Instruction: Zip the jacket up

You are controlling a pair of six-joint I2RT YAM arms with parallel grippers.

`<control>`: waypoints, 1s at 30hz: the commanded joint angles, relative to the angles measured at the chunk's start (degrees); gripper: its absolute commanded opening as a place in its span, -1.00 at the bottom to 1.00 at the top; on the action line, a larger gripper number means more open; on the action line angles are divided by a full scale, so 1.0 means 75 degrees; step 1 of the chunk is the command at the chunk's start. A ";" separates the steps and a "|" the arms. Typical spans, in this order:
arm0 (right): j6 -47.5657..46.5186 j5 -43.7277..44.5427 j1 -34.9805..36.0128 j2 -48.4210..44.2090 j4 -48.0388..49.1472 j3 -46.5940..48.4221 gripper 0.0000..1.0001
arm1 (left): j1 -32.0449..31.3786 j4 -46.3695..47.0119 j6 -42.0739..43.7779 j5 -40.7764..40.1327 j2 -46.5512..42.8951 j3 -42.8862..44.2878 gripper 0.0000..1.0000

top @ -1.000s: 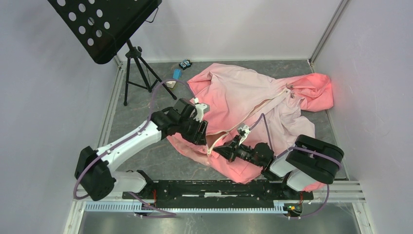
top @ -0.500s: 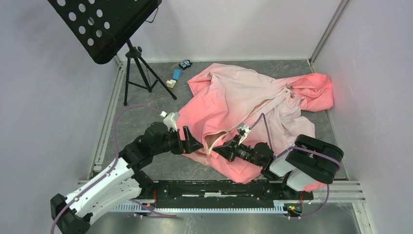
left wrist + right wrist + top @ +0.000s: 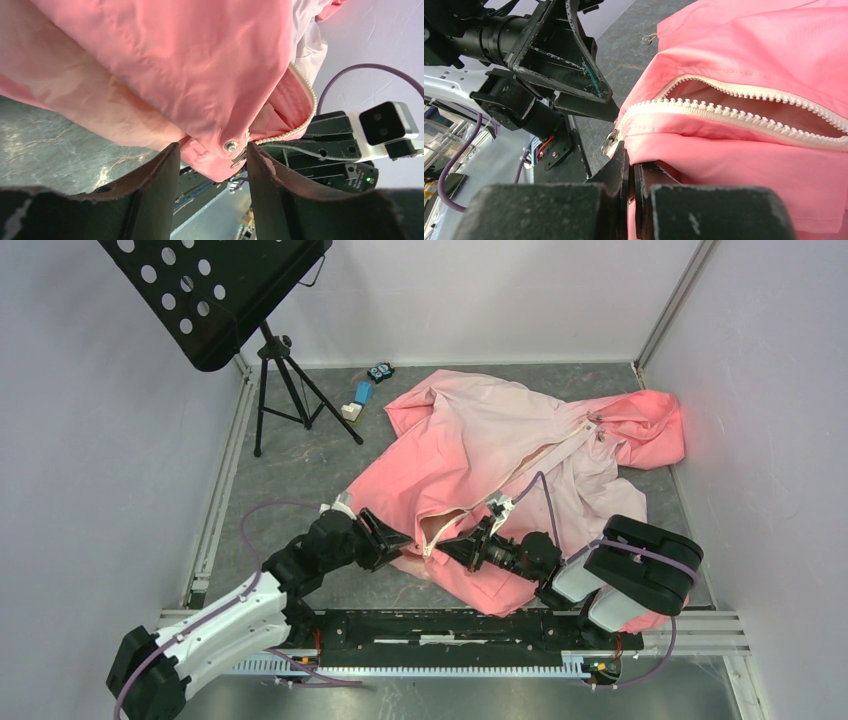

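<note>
Nearest the arm bases, around 6 o'clock on the desk (image 3: 290,480), the right tool (image 3: 631,160) is pinched together on the jacket (image 3: 500,440), gripping the coral fabric just under the bottom end of the zipper (image 3: 724,117). The little metal pull (image 3: 609,142) hangs right there at the hem corner. The left tool (image 3: 211,150) comes in from 8 o'clock with its jaws apart, and that same corner, with a silver snap (image 3: 231,146) on it, sits in the gap between them. The cream teeth are split open at the bottom, so you can see inside. Farther out the jacket is spread rumpled across the middle, going from coral to pale pink, and the zipper runs up toward 1 o'clock. The bright coral hood (image 3: 650,425) is bunched at 2 o'clock. A black music stand (image 3: 215,290) is back at 10 o'clock.
</note>
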 commanded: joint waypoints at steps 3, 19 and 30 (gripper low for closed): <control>-0.0005 0.0123 -0.0042 0.0045 0.0775 0.0120 -0.99 | 0.0019 0.0612 -0.0938 0.0185 0.0547 0.0118 0.12; 0.0045 0.0105 -0.0032 0.0100 0.0846 0.0146 -0.99 | 0.0017 0.2086 -0.1194 0.0785 0.0727 -0.0521 0.01; 0.0062 0.0114 -0.0026 0.0115 0.0931 0.0123 -0.99 | 0.0014 0.3338 -0.1370 0.1256 0.1452 -0.0741 -0.16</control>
